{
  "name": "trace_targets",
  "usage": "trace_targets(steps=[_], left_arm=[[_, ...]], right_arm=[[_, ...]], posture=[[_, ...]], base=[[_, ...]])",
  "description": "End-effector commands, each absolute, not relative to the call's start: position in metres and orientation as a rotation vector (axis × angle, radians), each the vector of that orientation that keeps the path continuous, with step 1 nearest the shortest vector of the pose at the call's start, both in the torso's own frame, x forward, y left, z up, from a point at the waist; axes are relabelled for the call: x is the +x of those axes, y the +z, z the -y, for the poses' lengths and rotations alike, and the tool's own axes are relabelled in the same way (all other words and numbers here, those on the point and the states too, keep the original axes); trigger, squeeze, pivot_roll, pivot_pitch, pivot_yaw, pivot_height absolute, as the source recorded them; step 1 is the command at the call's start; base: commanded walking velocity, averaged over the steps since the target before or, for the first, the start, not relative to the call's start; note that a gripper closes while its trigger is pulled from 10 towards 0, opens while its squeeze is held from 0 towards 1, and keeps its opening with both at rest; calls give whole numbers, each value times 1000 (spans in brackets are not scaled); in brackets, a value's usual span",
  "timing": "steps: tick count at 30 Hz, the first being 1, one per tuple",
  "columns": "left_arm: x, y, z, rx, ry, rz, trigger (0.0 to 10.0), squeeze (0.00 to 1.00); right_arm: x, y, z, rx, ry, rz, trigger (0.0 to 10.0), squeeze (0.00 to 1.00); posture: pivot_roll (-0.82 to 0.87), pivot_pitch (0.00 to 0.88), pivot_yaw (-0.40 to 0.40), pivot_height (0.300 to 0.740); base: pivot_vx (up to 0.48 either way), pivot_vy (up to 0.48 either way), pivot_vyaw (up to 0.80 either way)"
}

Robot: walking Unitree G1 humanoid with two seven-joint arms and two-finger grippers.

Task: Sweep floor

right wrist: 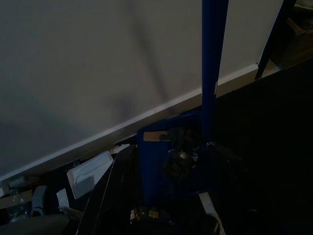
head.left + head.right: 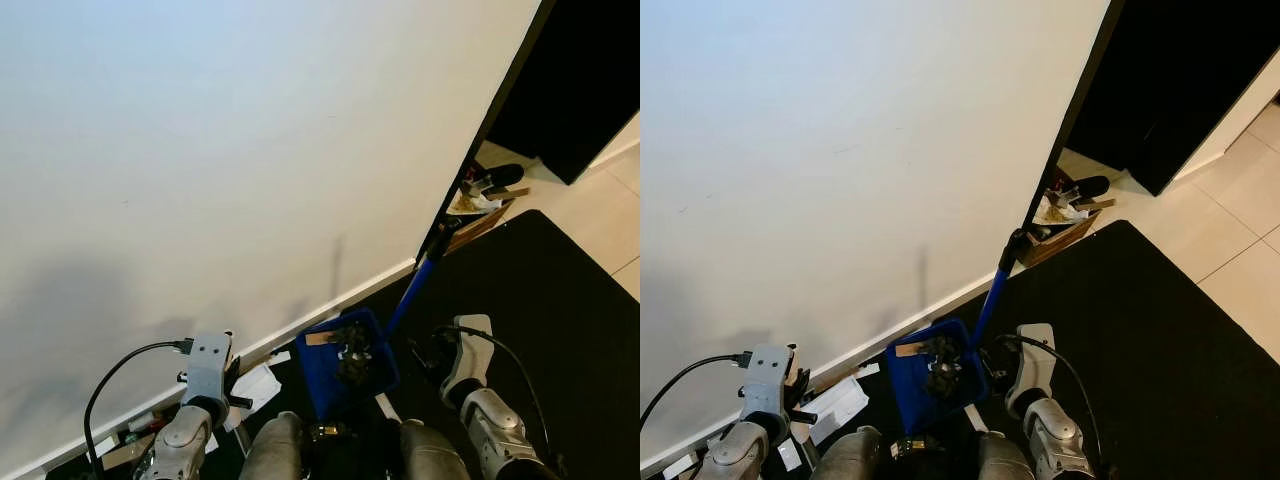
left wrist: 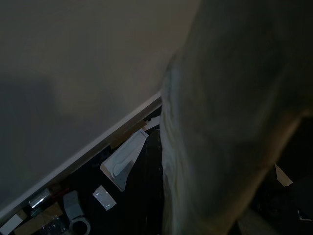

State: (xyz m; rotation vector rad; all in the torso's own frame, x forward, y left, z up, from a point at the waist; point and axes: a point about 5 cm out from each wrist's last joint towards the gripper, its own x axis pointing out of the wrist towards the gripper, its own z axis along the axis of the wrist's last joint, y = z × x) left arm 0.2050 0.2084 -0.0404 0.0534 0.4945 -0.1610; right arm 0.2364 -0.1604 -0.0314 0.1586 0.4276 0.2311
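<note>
A blue dustpan point(image 2: 345, 365) stands on the black mat point(image 2: 545, 300) close to the white wall, right in front of my legs. Its long blue handle point(image 2: 412, 290) leans up toward the doorway. Dark debris point(image 2: 353, 362) lies in the pan, also seen in the right wrist view's dustpan point(image 1: 171, 161). My right gripper point(image 2: 437, 352) hangs just right of the handle's foot, apart from it. My left gripper point(image 2: 236, 385) is low at the left near the baseboard. White paper point(image 2: 255, 388) lies on the floor beside it.
White paper point(image 3: 122, 159) and small scraps point(image 3: 103, 197) litter the strip along the baseboard point(image 2: 340, 297). A cardboard box point(image 2: 480, 208) of clutter sits at the dark doorway. Pale floor tiles point(image 2: 610, 215) lie to the right of the mat.
</note>
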Motion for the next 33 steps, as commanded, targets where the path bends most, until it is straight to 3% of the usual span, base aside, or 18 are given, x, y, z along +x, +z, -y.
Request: trace_targets(steps=[1, 33], left_arm=[[201, -46, -194, 18, -191, -513, 10000, 0], [198, -47, -194, 12, -192, -515, 10000, 0]], right_arm=[[233, -34, 164, 163, 219, -446, 10000, 0], [230, -35, 165, 163, 220, -446, 10000, 0]], posture=[[81, 160, -28, 740], [82, 129, -26, 740]], base=[[0, 0, 0], [0, 0, 0]])
